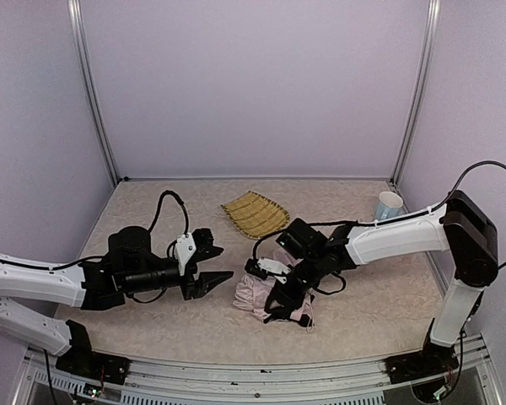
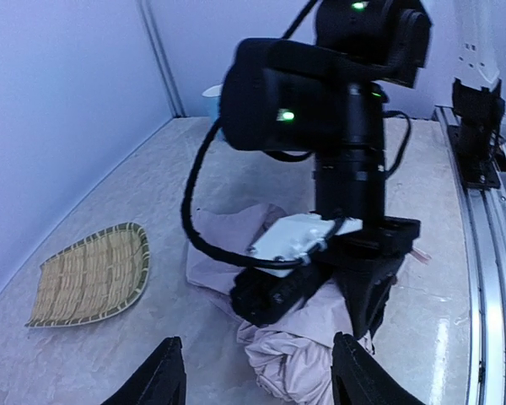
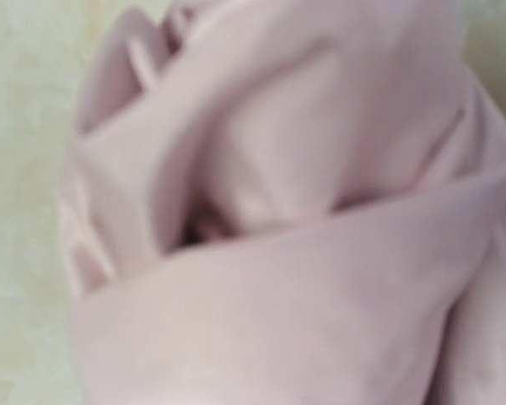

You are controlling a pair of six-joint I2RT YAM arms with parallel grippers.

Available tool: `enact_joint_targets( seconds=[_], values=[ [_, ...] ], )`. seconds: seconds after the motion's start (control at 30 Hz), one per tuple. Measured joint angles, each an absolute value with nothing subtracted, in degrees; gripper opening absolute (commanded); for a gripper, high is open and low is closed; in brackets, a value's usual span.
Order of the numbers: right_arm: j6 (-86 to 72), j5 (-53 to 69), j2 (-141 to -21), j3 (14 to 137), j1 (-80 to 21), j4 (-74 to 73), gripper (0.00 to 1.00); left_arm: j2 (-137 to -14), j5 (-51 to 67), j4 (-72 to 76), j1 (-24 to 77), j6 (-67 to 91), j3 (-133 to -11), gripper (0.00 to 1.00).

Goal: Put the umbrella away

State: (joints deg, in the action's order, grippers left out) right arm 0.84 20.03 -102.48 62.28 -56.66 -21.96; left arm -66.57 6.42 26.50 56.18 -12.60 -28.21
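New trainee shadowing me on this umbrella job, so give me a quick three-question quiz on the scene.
1. True or false: the left gripper holds the umbrella.
2. Which arm's gripper is down in the umbrella's fabric?
3. The woven tray lies: A under the umbrella; B farther back, apart; C in the left gripper.
Key: 1 false, it stands open beside it. 2 the right gripper. 3 B.

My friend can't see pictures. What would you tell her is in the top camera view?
The right gripper is down in a crumpled pale pink umbrella in the middle of a table. The left gripper hangs open just to its left, pointing at it. A woven tray and a cup sit farther back.
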Motion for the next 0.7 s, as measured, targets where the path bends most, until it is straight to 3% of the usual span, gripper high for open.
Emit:
enact_joint_targets(
  seconds=[0.27, 0.7],
  values=[
    [2.48, 35.9, -105.38, 60.86, -51.11, -18.96, 0.01, -74.78, 9.37, 23.4, 63.88, -26.35, -29.36, 0.76],
    [9.91, 48.82, -112.57, 66.28, -47.79, -25.47, 0.11, -92.16, 2.63, 22.63, 65.08, -46.68, -37.6, 0.81]
  ],
)
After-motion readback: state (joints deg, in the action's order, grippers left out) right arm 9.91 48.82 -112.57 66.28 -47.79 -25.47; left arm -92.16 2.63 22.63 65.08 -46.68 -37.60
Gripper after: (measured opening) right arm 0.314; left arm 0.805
